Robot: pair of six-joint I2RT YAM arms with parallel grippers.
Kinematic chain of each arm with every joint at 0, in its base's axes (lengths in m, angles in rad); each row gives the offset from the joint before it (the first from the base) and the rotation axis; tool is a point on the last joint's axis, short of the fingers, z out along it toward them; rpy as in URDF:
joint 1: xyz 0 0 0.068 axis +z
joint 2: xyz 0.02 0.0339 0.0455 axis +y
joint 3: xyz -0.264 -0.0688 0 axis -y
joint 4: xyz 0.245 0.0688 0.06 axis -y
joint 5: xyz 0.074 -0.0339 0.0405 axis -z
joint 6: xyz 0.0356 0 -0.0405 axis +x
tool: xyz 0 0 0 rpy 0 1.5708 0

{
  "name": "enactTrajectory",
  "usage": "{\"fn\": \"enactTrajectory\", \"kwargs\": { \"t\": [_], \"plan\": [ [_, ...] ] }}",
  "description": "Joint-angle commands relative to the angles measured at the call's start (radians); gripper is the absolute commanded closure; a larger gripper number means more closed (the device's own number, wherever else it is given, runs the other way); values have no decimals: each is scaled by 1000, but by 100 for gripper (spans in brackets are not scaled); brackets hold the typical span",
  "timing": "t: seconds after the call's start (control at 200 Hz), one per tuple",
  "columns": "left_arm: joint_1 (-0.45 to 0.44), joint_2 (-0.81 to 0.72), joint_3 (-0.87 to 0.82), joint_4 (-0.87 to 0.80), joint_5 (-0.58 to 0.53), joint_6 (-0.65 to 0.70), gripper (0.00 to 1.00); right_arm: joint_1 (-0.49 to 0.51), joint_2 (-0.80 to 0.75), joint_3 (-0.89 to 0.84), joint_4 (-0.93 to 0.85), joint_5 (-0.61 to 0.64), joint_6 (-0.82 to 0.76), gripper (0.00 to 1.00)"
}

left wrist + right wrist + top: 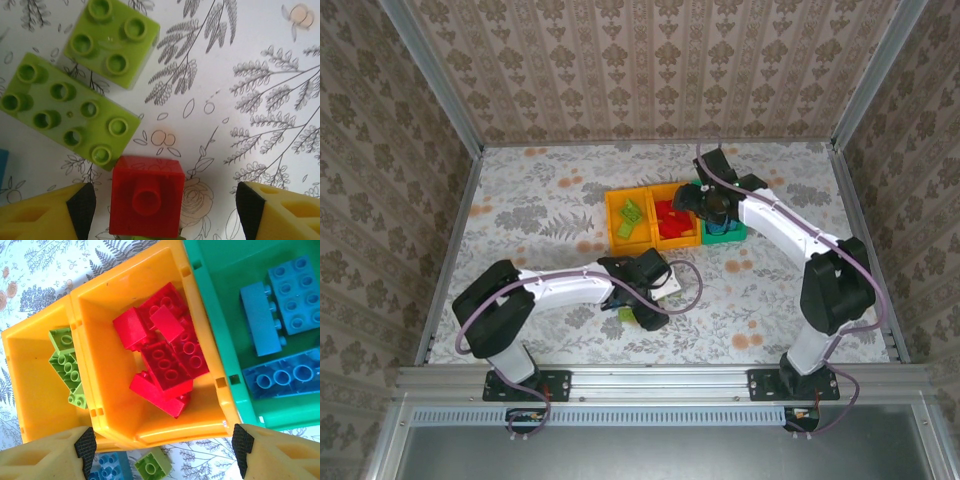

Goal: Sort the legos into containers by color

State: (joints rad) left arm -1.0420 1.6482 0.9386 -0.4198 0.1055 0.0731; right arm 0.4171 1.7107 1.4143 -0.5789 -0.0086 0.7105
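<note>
Left gripper [165,212] released, jaws wide either side of a red brick [146,200] on the table [260,75], apparently clear of both fingers [80,207]; two lime green bricks [67,107] lie just beyond. Right gripper [164,452] released, empty, over the bins: green legos [65,365] in the left orange-yellow bin [30,390], red legos [165,360] in the middle bin [110,395], blue legos [295,290] in the green bin [220,300].
</note>
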Motion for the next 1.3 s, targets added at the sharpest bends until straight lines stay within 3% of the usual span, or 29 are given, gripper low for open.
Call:
{"fn": "enactTrajectory", "kwargs": {
  "t": [0.0, 0.145, 0.495, 0.91, 1.13, 1.295],
  "plan": [
    [-6, 9, 18, -45, -24, 29, 24, -18, -65, -26, -1, 28, 3, 24],
    [-7, 27, 17, -48, -27, 31, 30, -38, -95, -55, 2, 32, 3, 24],
    [-6, 29, 33, -39, -3, 22, 62, -57, -129, -104, 10, 31, 6, 24],
    [26, -137, 54, -19, -13, 1, 67, -58, -202, -222, 25, 48, 3, 24],
    [147, -153, 167, 32, -21, -18, 67, -25, -286, -373, 37, 73, -5, 24],
    [248, -18, 362, 13, 99, -51, 67, 60, -313, -463, 36, 118, 47, 25]
  ]
}}
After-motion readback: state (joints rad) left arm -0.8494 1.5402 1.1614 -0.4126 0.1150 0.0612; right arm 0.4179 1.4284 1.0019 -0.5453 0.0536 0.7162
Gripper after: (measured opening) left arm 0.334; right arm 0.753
